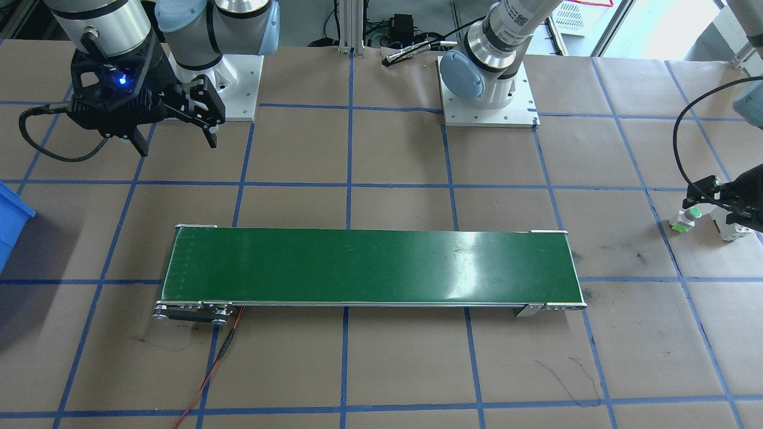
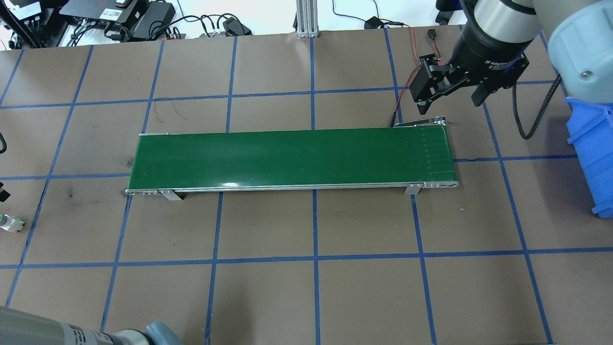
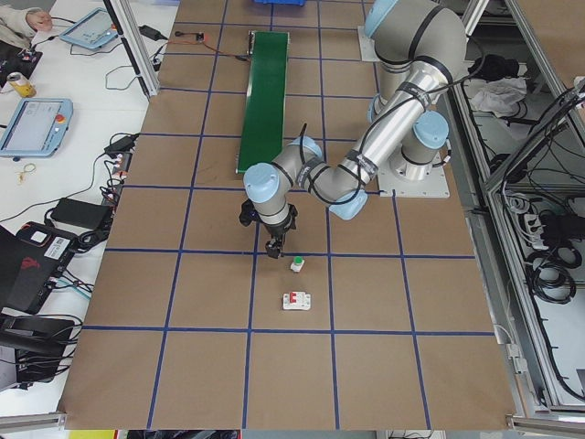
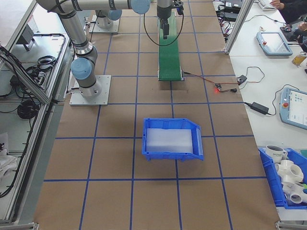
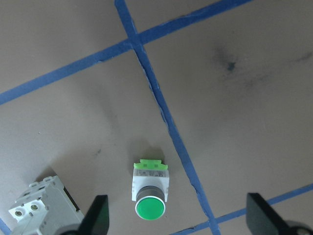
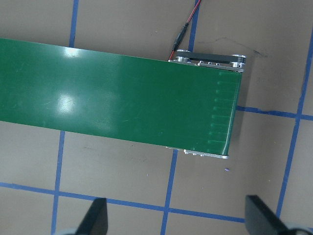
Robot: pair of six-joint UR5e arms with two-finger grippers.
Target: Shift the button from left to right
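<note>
The button (image 5: 150,188), with a round green cap on a white and light-green body, lies on the brown table (image 5: 234,122) at the robot's far left, also seen in the front view (image 1: 685,219) and the left view (image 3: 297,265). My left gripper (image 5: 178,220) hovers open just above it, the button sitting between the two fingertips and closer to one of them, untouched. In the front view the left gripper (image 1: 712,196) hangs at the right edge. My right gripper (image 2: 450,100) stands open and empty above the far right end of the green conveyor belt (image 2: 292,158).
A white circuit breaker (image 5: 41,205) with a red lever lies close beside the button. A blue bin (image 4: 172,139) stands on the table's right part. A red wire (image 6: 183,29) runs from the belt's motor end.
</note>
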